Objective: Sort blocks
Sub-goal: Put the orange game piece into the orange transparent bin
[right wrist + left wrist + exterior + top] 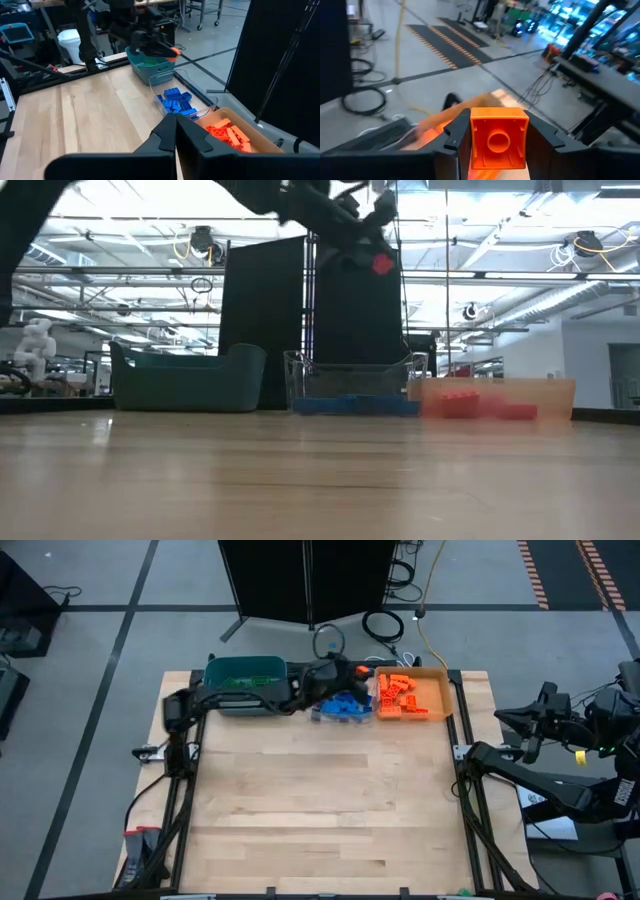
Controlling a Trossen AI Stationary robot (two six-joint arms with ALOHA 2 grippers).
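Left wrist view: an orange-red block point(498, 140) sat pinched between the left gripper point(498, 145) fingers, carried high above the bins
Below and just ahead of that claw lay the orange bin point(440, 690), holding the other orange blocks point(403, 698); the next move called for lowering over it and letting go. Right gripper point(175, 132) waited off the table's right edge, pressed together

Glossy plastic orange block point(498, 138); smooth pale wood table point(320, 800).

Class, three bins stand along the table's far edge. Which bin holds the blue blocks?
The clear middle bin, between the teal bin and the orange bin.
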